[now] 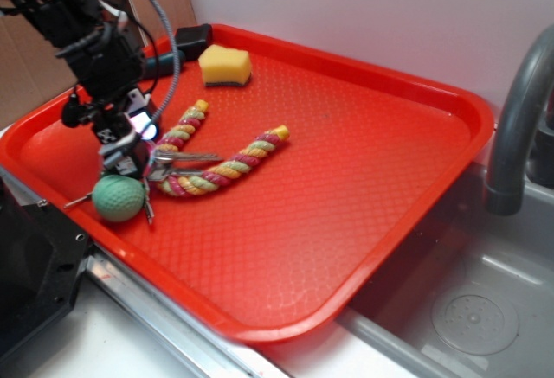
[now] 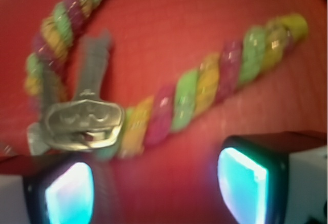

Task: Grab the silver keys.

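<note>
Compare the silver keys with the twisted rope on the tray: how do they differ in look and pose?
The silver keys are dull grey metal, flat and stiff; the twisted rope is pink, yellow and green, and soft-looking. The keys form a small bunch; the rope is long and curves in a U. Both lie on the red tray, the keys within the rope's bend.

The silver keys (image 2: 82, 119) lie flat on the red tray, overlapping the twisted rope's bend.

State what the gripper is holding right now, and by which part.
Nothing is held. In the wrist view the gripper is open, its pads apart, and the silver keys lie ahead of them on the twisted rope, ungrasped.
</note>
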